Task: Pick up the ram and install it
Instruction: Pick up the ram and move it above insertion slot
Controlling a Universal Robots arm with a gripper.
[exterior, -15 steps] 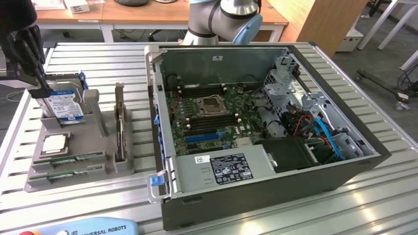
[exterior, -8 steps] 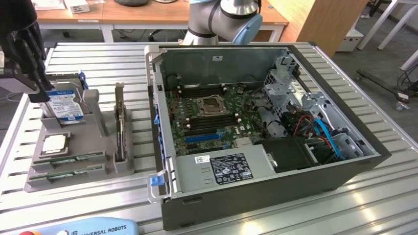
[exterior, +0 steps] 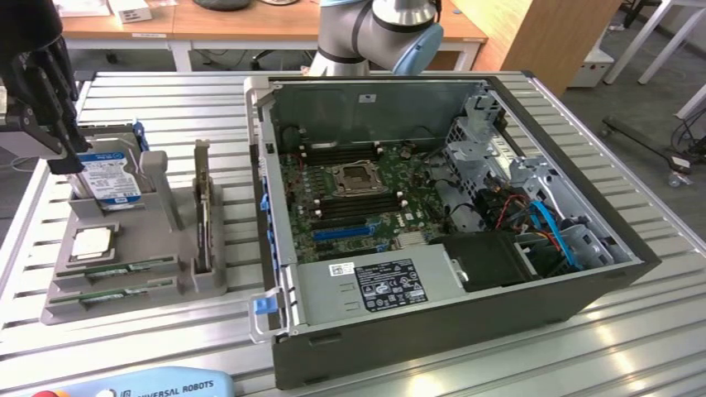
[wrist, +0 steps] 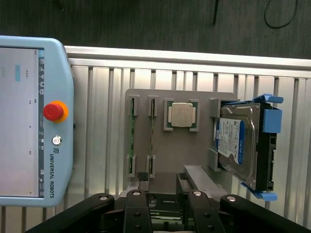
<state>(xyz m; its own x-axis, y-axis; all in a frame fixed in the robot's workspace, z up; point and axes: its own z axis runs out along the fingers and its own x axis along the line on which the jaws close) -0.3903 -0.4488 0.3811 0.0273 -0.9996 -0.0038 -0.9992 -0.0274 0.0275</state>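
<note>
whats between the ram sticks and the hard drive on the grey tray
The square silver processor chip, in its own pocket of the grey tray, lies between the ram sticks and the hard drive, as the wrist view shows.

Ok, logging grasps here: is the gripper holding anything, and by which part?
Nothing seems held: the gripper hangs open above the tray, where the ram lies slotted.
</note>
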